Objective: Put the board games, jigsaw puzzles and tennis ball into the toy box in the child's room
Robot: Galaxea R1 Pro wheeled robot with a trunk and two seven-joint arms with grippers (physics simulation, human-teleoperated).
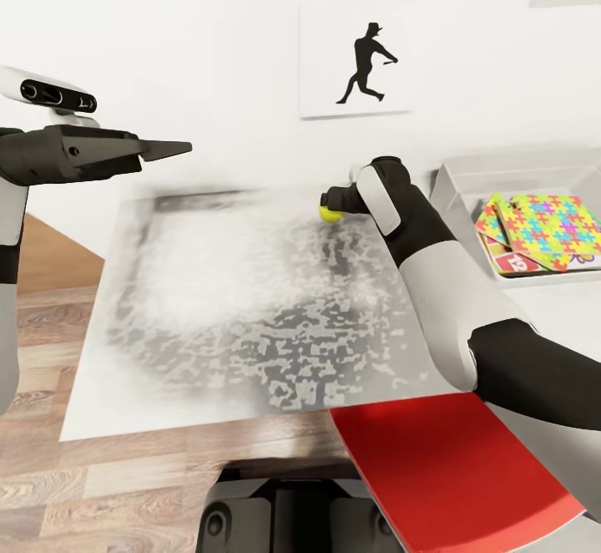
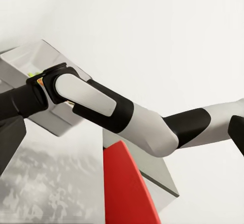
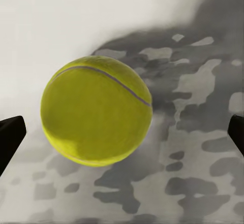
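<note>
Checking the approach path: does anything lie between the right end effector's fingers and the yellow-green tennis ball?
Nothing: the right wrist view shows the yellow-green tennis ball on bare mottled grey tabletop, between the open fingers.

**Open tabletop around ball, crowded tub to the right**

The table lies bare across its middle and front edge. Near the far edge, the tennis ball sits between the right gripper's parted fingers. The toy box holds stacked jigsaw puzzles.

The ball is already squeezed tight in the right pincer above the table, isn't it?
Not squeezed: the right wrist view shows the ball lying free on the table, with the right pincer open, its fingers wide on either side.
</note>
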